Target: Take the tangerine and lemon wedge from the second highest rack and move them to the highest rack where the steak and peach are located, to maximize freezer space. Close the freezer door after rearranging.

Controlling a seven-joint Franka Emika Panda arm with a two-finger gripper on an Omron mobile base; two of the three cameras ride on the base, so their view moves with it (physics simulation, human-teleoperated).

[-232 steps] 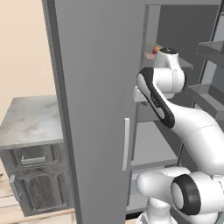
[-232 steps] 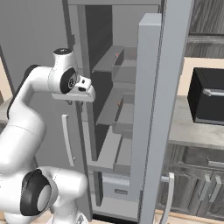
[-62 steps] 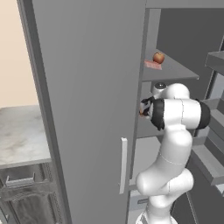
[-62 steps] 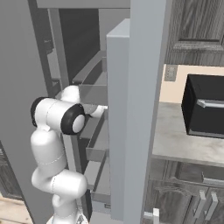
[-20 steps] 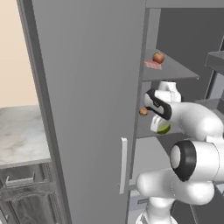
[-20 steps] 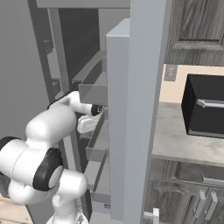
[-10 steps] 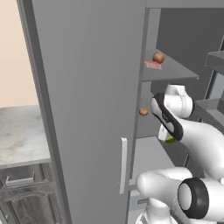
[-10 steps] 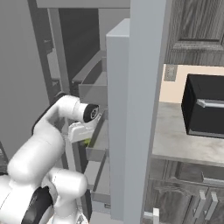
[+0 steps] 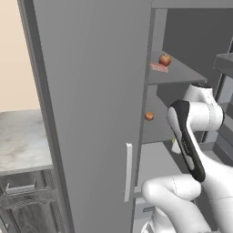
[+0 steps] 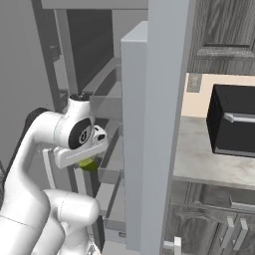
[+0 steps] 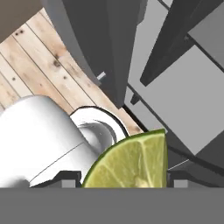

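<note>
Two fruits and one slab of meat remain on the racks in the left base view. The peach [image 9: 164,59] and the steak [image 9: 159,67] lie close together on the highest rack [image 9: 182,73], in the upper right of the frame, the steak just in front of the peach toward the rack's near edge. The tangerine [image 9: 149,116] sits alone on the second highest rack [image 9: 157,132], near the middle of the frame, close to the shut door's edge.

The lemon wedge [image 11: 131,164] is off the racks. In the hand view it fills the lower centre of the frame, cut face toward the camera, set between the two dark fingertips [image 11: 65,179] at the bottom edge. The gripper [image 11: 120,181] is clamped on it, one tip at each side. In the right base view the wedge [image 10: 88,164] shows as a yellow-green patch under the white hand, left of centre, in front of the open compartment.

One door [image 9: 95,104] is shut, taking up the left and centre of the left base view, with its pale bar handle [image 9: 128,172] toward the lower centre. The freezer door [image 10: 149,124] stands open, edge-on at the centre of the right base view. A black microwave [image 10: 234,122] sits on the counter [image 10: 209,162] at the right of that frame.
</note>
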